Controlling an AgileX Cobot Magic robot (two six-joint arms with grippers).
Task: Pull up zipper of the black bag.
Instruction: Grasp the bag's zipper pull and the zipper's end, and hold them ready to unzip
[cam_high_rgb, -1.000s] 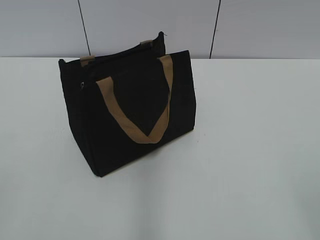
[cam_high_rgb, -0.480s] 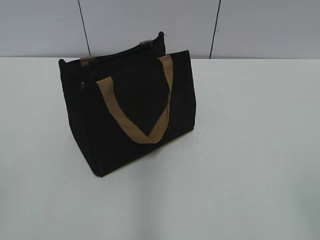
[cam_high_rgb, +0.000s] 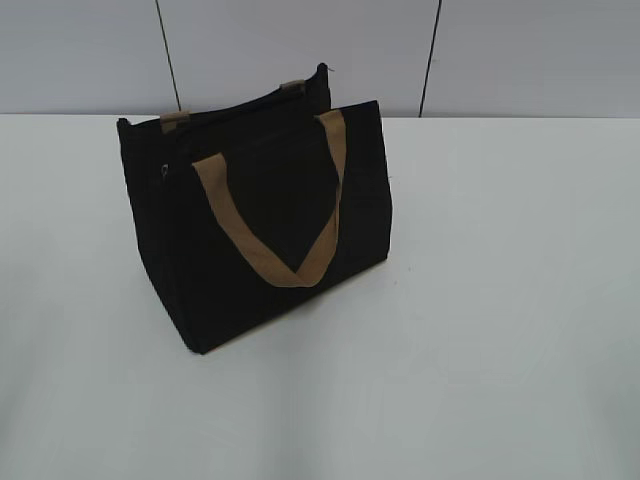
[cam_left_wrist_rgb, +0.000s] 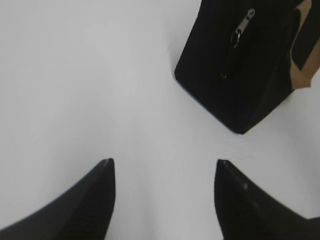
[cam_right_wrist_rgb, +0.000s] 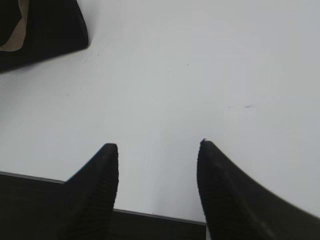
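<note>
Approach work is the step in hand, judging by how far both arms sit from the black bag (cam_high_rgb: 262, 215), which stands upright left of centre in the exterior frame on the white table (cam_high_rgb: 500, 300), with neither arm in that picture. The left gripper (cam_left_wrist_rgb: 165, 167) is spread wide and holds nothing; its two dark fingers frame bare table at the bottom of the left wrist frame. The right gripper (cam_right_wrist_rgb: 157, 150) is likewise released and empty, low in its own frame near the table's front edge. To do this well, the left arm seems the better choice for the zipper (cam_left_wrist_rgb: 242, 27), since the pull lies on its side of the bag; it should come in with the jaws aligned across the thin tab and close on the metal rather than the fabric, while the right arm could steady the bag's far end so that it does not slide or tip. The left wrist view shows the silvery tab hanging plainly at upper right, whereas the exterior view gives only a faint glint at the bag's upper left corner. The right wrist view catches just a bag corner at upper left with a sliver of tan handle (cam_right_wrist_rgb: 12, 37).
</note>
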